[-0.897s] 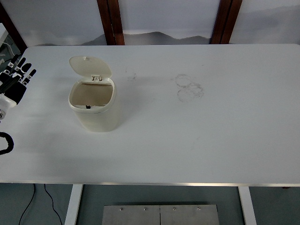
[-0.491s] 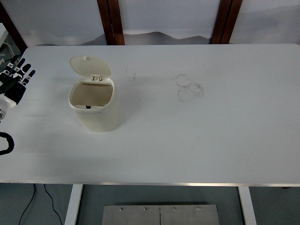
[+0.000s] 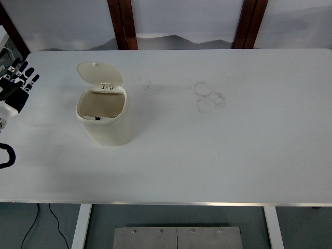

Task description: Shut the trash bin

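Fingers: those of the left hand (image 3: 15, 88) are stretched out straight and a little fanned, pointing away over the table's far left corner; they hold nothing
Left hand position: at the far left edge of the view, well apart from the bin, with bare table between them
Just changed: very little; against the two earlier views the hand has drifted only a touch toward the left edge, while the bin and its lid have not moved at all
Meaning for the task: the closing has not begun, and the hand is no nearer the lid than it was; judged from this, the whole reach is yet to come
Trash bin (image 3: 106, 122): cream plastic, standing upright on the left half of the white table (image 3: 233, 155), its mouth open and its inside seemingly bare
Lid (image 3: 99, 73): hinged at the bin's far rim and swung up and back, so it must be tipped forward toward the camera to shut
Likely next need: bring the hand across behind or above the lid and press it down without shoving the light bin along
Count: one bin, one lid, one robot hand in view
Right hand: not in view
Other marks: faint ring-shaped smudges (image 3: 210, 97) on the table right of centre, well away from the bin
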